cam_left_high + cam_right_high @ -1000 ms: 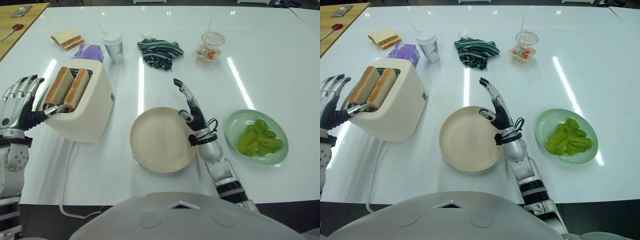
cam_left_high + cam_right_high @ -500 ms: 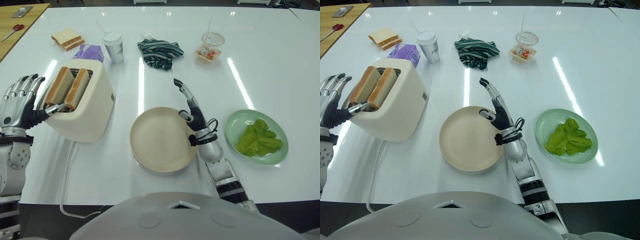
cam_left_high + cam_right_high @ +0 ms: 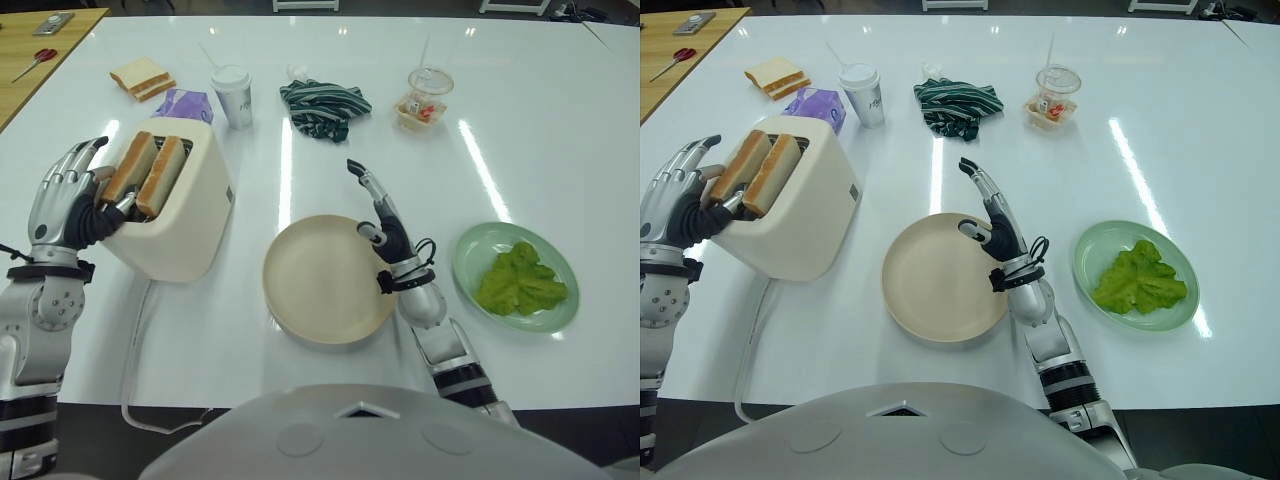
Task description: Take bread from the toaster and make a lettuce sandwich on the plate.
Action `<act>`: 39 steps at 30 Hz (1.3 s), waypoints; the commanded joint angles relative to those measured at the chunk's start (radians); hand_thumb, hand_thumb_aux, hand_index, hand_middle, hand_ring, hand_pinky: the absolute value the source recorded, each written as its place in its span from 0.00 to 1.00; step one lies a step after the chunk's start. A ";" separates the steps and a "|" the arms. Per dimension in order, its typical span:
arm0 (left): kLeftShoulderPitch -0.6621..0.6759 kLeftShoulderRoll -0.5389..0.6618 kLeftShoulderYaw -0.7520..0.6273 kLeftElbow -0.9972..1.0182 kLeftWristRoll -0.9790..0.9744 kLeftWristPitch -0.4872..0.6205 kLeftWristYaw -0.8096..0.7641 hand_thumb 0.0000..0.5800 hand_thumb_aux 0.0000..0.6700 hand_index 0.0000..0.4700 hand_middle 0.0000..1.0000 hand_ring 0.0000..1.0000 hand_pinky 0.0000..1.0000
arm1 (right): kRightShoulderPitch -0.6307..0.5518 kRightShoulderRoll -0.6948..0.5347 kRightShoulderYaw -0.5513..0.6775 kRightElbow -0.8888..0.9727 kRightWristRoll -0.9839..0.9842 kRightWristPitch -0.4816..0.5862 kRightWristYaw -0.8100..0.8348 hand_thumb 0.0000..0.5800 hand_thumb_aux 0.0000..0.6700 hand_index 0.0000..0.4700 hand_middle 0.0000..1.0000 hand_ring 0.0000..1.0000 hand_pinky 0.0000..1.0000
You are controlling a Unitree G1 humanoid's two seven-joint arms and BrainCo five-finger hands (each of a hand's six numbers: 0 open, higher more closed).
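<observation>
Seen from the left eye, the robot's left hand (image 3: 65, 205) stands at the left, near end of the cream toaster (image 3: 185, 225) on the white bench (image 3: 560, 150); its index finger is bent in against the outer slice of bread (image 3: 130, 168), the other fingers extended, the thumb by the slices' near ends; the outer slice looks pinched between thumb and index finger, though how firmly is hard to tell. A second slice (image 3: 165, 178) sits upright in the slot alongside; both stand proud of the toaster's top.

Seen from the right eye, the right hand (image 3: 998, 225) is held edge-on at the right rim of the bare cream plate (image 3: 930, 285), fingers straight, slightly apart and holding nothing; the lettuce (image 3: 1140, 280) lies on a green plate (image 3: 1080, 270) further right, untouched.

The sandwich is not yet begun; the lift of the first slice is the step in hand. A pinch set too low or too hard could tear the soft bread; a slice that sticks in its slot could drag the light toaster up or tip it; a sideways pull could knock the neighbouring slice; the right hand, so close to the rim, could nudge the plate.
</observation>
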 commanded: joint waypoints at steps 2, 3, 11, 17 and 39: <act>0.037 -0.029 -0.086 0.017 0.013 0.000 -0.052 1.00 1.00 1.00 0.00 0.00 0.00 | 0.005 -0.002 -0.001 -0.002 -0.001 0.006 -0.002 0.00 0.00 0.00 0.00 0.00 0.00; 0.036 -0.031 -0.080 0.013 0.011 0.003 -0.042 1.00 1.00 1.00 0.00 0.00 0.00 | 0.005 -0.002 -0.001 -0.001 -0.001 0.006 -0.002 0.00 0.00 0.00 0.00 0.00 0.00; -0.001 -0.063 0.021 -0.088 0.003 -0.025 0.095 1.00 1.00 1.00 0.00 0.00 0.00 | 0.004 0.000 -0.002 0.002 0.002 0.005 -0.005 0.00 0.00 0.00 0.00 0.00 0.00; -0.014 -0.085 0.079 -0.126 0.001 -0.047 0.157 1.00 1.00 1.00 0.00 0.00 0.00 | 0.003 0.003 -0.001 0.008 0.001 0.005 -0.009 0.00 0.00 0.00 0.00 0.00 0.00; -0.244 -0.099 0.200 -0.379 -0.471 0.024 -0.014 1.00 1.00 1.00 0.00 0.00 0.00 | -0.016 0.021 -0.038 -0.001 0.062 0.017 -0.020 0.00 0.00 0.00 0.00 0.00 0.00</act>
